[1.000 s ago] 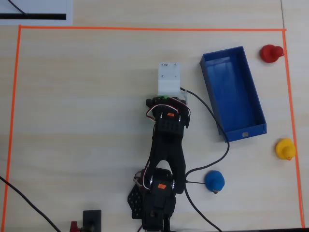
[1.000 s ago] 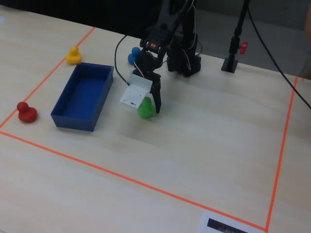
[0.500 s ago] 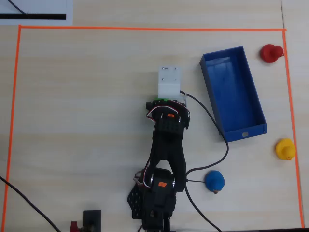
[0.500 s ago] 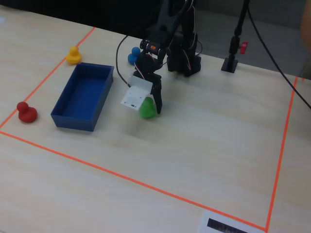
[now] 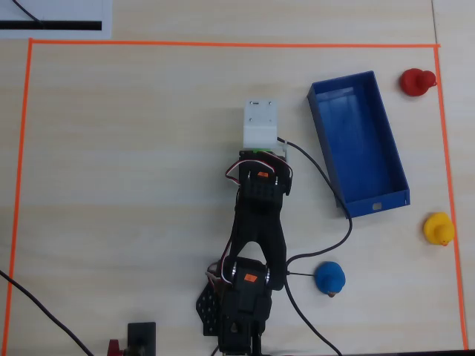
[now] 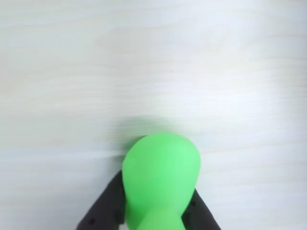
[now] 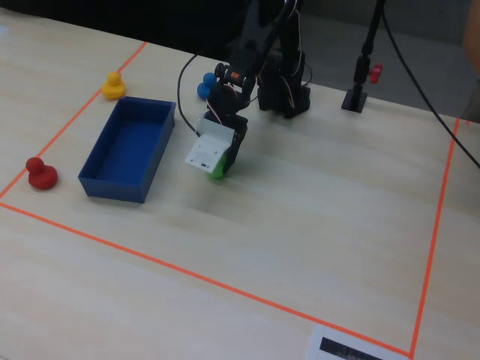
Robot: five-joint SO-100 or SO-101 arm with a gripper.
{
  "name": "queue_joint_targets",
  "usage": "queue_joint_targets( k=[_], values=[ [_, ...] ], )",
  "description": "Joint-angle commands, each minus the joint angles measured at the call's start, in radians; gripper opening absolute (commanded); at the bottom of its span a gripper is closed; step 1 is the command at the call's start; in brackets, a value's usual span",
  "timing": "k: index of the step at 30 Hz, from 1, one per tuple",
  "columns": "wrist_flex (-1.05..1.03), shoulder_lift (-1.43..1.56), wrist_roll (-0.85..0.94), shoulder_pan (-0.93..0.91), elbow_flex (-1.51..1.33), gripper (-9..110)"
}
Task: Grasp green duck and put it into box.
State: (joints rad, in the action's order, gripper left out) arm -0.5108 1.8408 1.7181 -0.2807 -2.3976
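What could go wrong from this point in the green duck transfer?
The tool grips the green duck only at its lower end, and the rounded body sticks out, so it might slip during the lift. The box has walls the duck could clip if carried low. The blue duck sits near the arm and could get bumped.

Four ducks – green duck [image 6: 160,182], red duck [image 5: 417,81], yellow duck [image 5: 438,228], blue duck [image 5: 329,277] – one box [image 5: 358,143]

Overhead view looks straight down; fixed view faces the arm obliquely; wrist view hugs the tabletop.
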Motion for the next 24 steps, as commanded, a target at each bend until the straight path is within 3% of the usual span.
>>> queue_joint_targets(
  k=[1,6,10,18,24],
  values=[
    [0.035,0.051,-0.021,-0.029,0.067,0],
    [-0.067,0.101,-0.103,-0.072,0.307,0],
    [-0.156,-0.023,-0.137,-0.124,0.611,0],
    [-0.103,-0.437,-0.127,-0.299,1.095,0],
    [-0.034,-0.626,-0.08,-0.403,1.181,0]
  ],
)
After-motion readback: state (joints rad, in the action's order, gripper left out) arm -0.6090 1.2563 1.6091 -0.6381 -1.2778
